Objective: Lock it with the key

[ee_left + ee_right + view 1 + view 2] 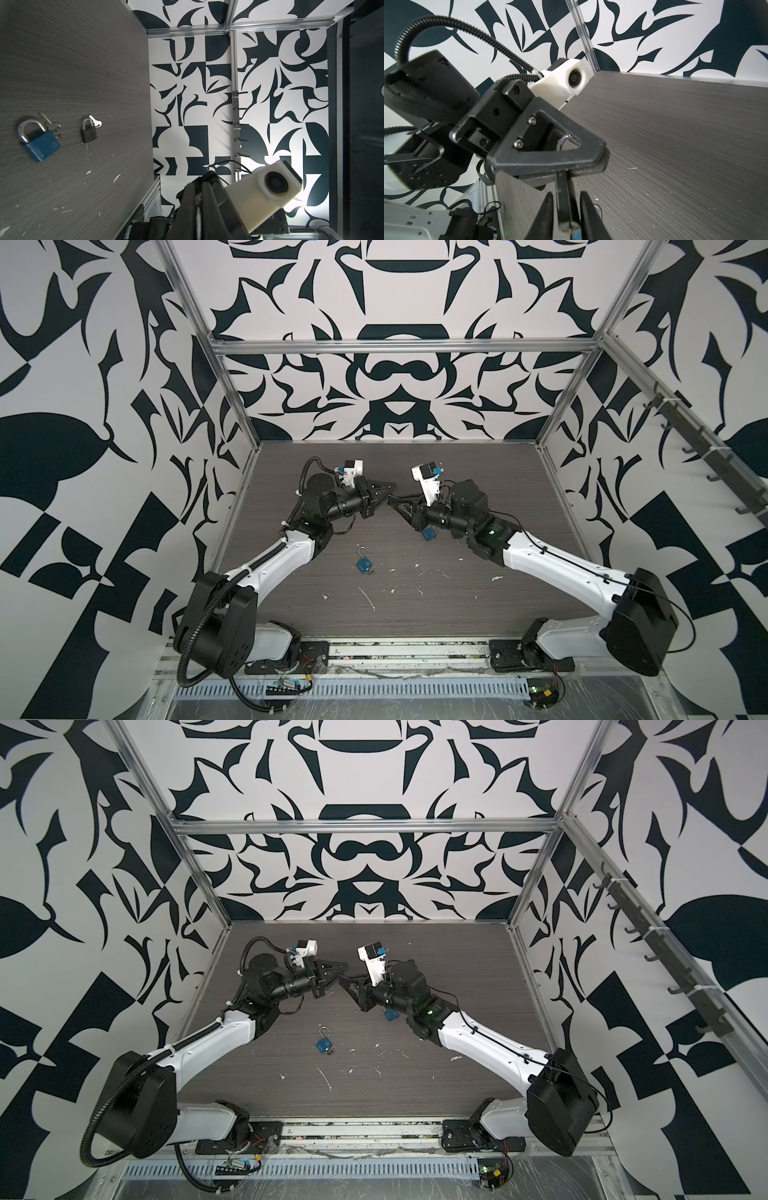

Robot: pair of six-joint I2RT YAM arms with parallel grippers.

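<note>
A black padlock (563,199) hangs in the air between my two grippers, seen edge-on in the right wrist view with its silver keyway (569,225) towards the camera. My left gripper (600,158) is shut on its top, and the silver shackle (564,141) shows through the finger frame. My right gripper (566,193) has a finger close on each side of the body. In both top views the gripper tips meet above mid-table, left (390,491) and right (390,502). No key shows in this keyway.
On the dark table (457,614) lies a blue padlock (364,564) with open shackle and a key (371,571) in it. Under the right arm lie a shut blue padlock (40,143) with keys (52,125) and a small black padlock (89,134) with a silver key (95,122).
</note>
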